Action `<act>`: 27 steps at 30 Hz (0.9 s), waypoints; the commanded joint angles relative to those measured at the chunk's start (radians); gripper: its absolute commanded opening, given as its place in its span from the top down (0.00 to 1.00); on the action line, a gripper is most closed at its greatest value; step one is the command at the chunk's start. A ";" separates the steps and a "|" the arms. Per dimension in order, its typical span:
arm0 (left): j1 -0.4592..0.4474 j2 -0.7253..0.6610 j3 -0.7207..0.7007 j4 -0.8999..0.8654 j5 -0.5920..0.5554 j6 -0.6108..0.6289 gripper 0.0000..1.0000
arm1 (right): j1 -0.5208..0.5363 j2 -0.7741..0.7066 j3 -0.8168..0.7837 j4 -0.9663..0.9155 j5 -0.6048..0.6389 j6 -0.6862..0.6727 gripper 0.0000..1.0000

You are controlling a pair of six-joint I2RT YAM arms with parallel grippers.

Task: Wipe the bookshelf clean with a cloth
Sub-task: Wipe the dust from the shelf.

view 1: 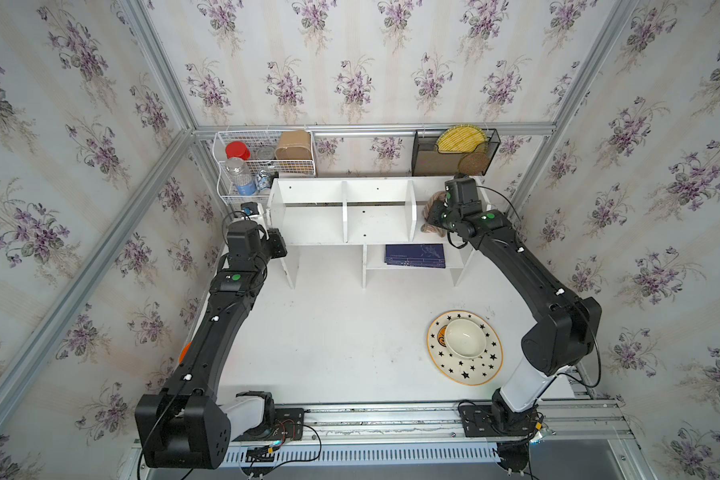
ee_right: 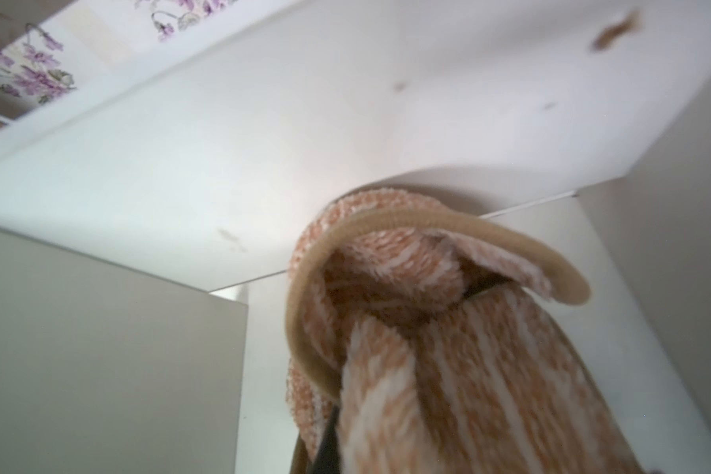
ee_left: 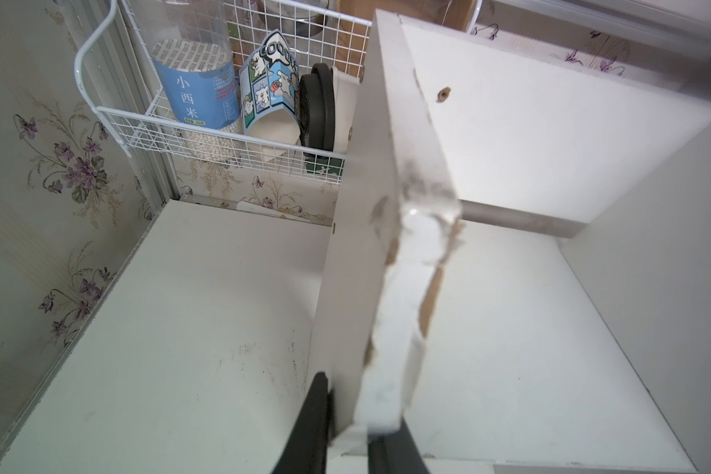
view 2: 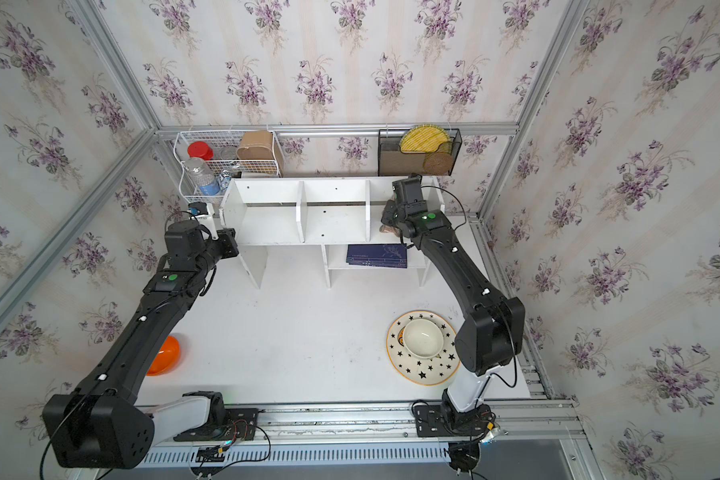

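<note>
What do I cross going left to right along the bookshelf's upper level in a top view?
left gripper clamped on the bookshelf's left end panel → first divider → second divider → cloth bunched in the right-hand compartment

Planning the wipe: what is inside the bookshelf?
Two upper compartments of the bookshelf look bare. The third holds the cloth; the right arm hides most of its floor. A dark blue book lies on the lower shelf.
</note>
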 commanded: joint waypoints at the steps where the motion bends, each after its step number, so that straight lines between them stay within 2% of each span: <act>1: -0.001 -0.006 -0.002 -0.032 0.049 -0.085 1.00 | 0.006 -0.052 0.016 -0.013 0.018 -0.008 1.00; 5: 0.000 -0.004 0.002 -0.035 0.057 -0.088 1.00 | 0.012 -0.131 0.030 0.049 0.049 -0.047 1.00; 8: 0.000 -0.008 0.002 -0.036 0.051 -0.083 1.00 | 0.012 -0.135 0.084 0.093 0.068 -0.077 1.00; 14: -0.001 -0.010 0.004 -0.038 0.047 -0.078 1.00 | 0.012 0.061 0.336 0.013 0.034 -0.113 1.00; 17: 0.000 -0.010 0.004 -0.040 0.045 -0.076 1.00 | 0.026 0.131 0.417 0.021 -0.069 -0.130 1.00; 22: -0.001 -0.008 0.004 -0.040 0.044 -0.072 1.00 | 0.096 0.168 0.448 0.072 -0.110 -0.200 1.00; 27: 0.000 -0.008 0.004 -0.041 0.045 -0.073 1.00 | 0.107 0.187 0.448 0.058 -0.096 -0.210 1.00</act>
